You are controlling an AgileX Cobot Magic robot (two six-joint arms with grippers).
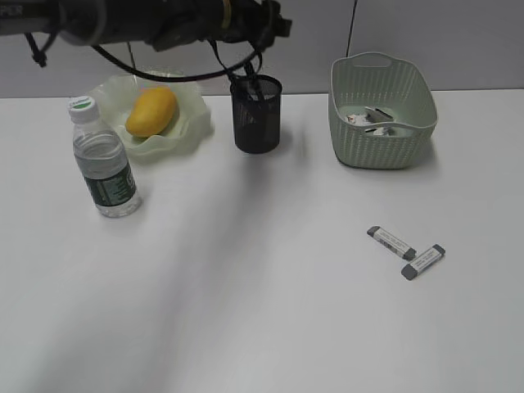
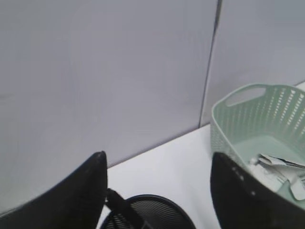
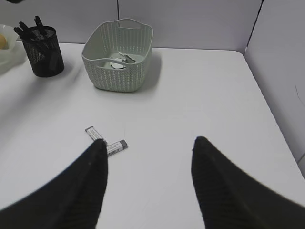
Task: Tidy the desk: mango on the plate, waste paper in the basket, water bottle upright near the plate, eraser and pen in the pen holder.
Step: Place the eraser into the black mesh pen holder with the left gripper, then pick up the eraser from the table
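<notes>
My left gripper hangs open right above the black mesh pen holder, nothing between its fingers. A black pen leans out of the holder's rim. In the exterior view the left arm reaches over the pen holder. The mango lies on the pale green plate. Next to the plate the water bottle stands upright. Waste paper sits inside the basket. Two erasers lie on the desk. My right gripper is open above the desk, the erasers beyond its left finger.
A grey partition wall runs along the back of the desk behind plate, holder and basket. In the right wrist view a second partition closes off the desk's right side. The two erasers touch, forming a V.
</notes>
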